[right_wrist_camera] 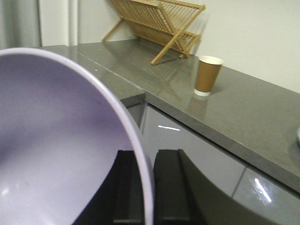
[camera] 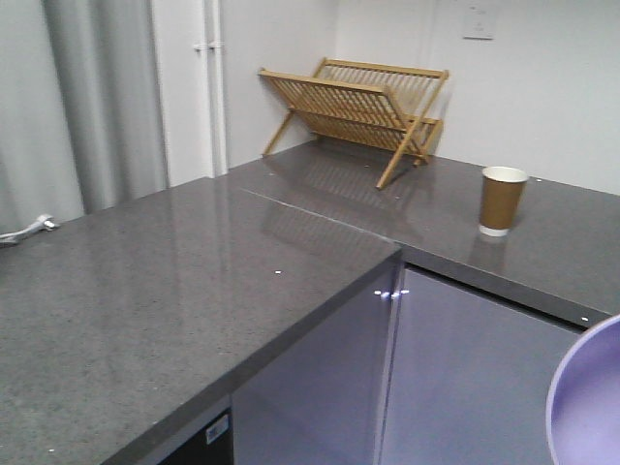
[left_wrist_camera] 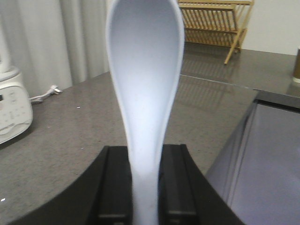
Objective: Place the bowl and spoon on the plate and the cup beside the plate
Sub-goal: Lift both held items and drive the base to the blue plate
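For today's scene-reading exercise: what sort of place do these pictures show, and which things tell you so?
Most likely a kitchen: a grey countertop over cabinet doors, a wooden dish rack standing on it, and a white appliance at one end.

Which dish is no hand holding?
The brown paper cup: it stands alone on the grey counter, while the left hand grips the spoon and the right hand grips the purple bowl.

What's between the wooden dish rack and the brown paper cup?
Only bare grey countertop, between wooden dish rack and brown paper cup, in the front view.
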Controlling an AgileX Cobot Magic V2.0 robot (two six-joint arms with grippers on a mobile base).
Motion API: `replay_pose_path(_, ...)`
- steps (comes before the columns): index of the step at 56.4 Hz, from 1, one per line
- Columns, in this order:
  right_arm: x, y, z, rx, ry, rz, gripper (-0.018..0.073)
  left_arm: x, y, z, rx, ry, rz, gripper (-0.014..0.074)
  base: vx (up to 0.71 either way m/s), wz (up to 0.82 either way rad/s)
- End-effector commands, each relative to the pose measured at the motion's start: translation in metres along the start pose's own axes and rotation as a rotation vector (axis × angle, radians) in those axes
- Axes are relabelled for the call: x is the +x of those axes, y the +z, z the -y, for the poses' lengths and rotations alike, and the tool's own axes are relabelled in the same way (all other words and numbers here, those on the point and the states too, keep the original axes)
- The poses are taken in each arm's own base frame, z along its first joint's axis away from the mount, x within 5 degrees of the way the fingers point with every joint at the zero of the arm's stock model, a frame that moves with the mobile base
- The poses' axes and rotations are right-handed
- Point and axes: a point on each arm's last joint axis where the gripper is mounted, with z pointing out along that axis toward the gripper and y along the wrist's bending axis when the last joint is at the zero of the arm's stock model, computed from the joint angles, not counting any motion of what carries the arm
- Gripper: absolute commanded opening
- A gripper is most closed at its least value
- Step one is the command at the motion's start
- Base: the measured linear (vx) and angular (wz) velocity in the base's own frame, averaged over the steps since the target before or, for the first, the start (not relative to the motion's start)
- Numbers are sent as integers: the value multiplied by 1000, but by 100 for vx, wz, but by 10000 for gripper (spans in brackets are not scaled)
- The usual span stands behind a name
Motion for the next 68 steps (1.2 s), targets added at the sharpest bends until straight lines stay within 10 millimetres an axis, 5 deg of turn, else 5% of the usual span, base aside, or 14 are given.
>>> replay_pose_path(1, -17, -3, 3, 30, -2, 115, -9, -15, -2, 1, 5, -11, 107, -6, -10, -59)
replay_pose_path(41, -17, -3, 3, 32, 1, 115, -9, -15, -2, 1, 5, -11, 107, -6, 7, -68)
replay_pose_path(68, -17, -3, 3, 32, 1, 115, -9, -15, -2, 1, 5, -11, 107, -6, 30, -25)
